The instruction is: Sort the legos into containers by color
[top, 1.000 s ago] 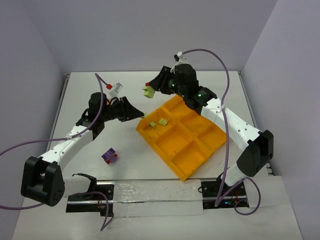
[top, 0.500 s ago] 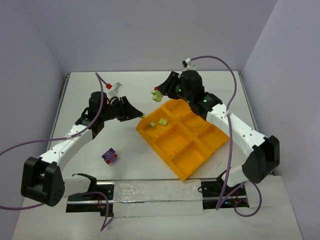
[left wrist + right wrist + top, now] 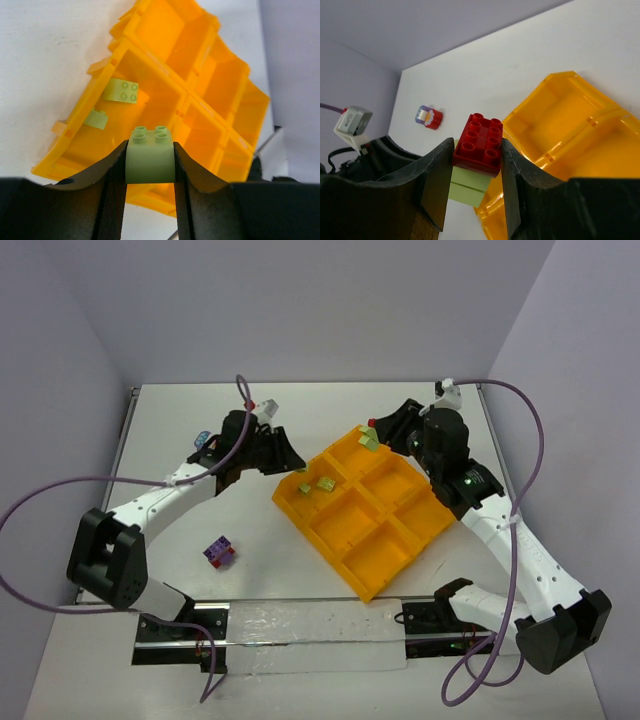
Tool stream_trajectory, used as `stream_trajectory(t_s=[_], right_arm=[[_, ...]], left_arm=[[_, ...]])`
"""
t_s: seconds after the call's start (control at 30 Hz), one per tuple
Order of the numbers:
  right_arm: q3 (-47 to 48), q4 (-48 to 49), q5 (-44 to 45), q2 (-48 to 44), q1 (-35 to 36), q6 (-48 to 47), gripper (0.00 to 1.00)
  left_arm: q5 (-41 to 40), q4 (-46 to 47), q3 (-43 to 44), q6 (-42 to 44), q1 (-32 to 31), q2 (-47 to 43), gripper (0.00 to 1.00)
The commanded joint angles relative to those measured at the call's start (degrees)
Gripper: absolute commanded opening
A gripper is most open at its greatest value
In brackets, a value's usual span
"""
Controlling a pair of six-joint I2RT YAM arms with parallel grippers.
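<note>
The orange-yellow tray of containers (image 3: 350, 525) lies tilted at mid-table. Its far-left compartment holds two yellow-green legos (image 3: 325, 483). My left gripper (image 3: 287, 456) is shut on a yellow-green lego (image 3: 150, 160), held just over the tray's (image 3: 210, 90) left edge, above the two loose ones (image 3: 123, 91). My right gripper (image 3: 378, 434) is shut on a clump, a red lego (image 3: 480, 142) stacked on a yellow-green one (image 3: 467, 185), at the far corner of the tray (image 3: 570, 115). A purple-and-red clump (image 3: 219, 552) lies on the table, left of the tray.
A small red, white and blue object (image 3: 203, 441) lies on the table behind the left arm, also seen in the right wrist view (image 3: 428, 116). Purple cables arc over both arms. The enclosure walls stand close on the left, right and far sides.
My right gripper has carried the red-and-green clump rightward through the air to above the tray's far corner. My left gripper has shifted right, closer to the tray, still holding its brick.
</note>
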Motion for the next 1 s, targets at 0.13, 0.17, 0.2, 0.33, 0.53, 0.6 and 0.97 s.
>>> stream_trajectory(t_s=[0.13, 0.17, 0.2, 0.33, 0.53, 0.6, 0.97], right_arm=[[-2.8, -0.9, 0.1, -0.9, -0.5, -1.8, 0.0], [-2.7, -1.0, 0.2, -0.9, -0.5, -2.0, 0.0], [-2.7, -1.1, 0.2, -0.9, -0.5, -2.1, 0.0], [-2.5, -1.1, -0.1, -0.7, -0.5, -2.3, 0.0], [-2.1, -0.8, -1.5, 0.3, -0.5, -2.6, 0.0], [-2.0, -0.7, -2.4, 0.8, -0.5, -2.7, 0.0], [0.2, 2.3, -8.9, 6.8, 1.2, -1.1, 0.0]], left_arm=[[-12.1, -6.2, 8.9, 0.6, -3.7, 7.3, 0.28], [-11.8, -6.1, 9.0, 0.6, -3.7, 7.6, 0.32], [-11.5, -6.0, 9.1, 0.5, -3.7, 7.8, 0.4], [-10.3, -5.4, 8.8, 0.5, -3.8, 7.9, 0.68], [-9.7, -6.3, 9.3, 1.2, -3.8, 6.5, 0.79], [-10.0, -6.9, 9.6, 1.6, -3.8, 5.6, 0.78], [8.0, 7.3, -2.2, 6.3, -3.8, -8.9, 0.8]])
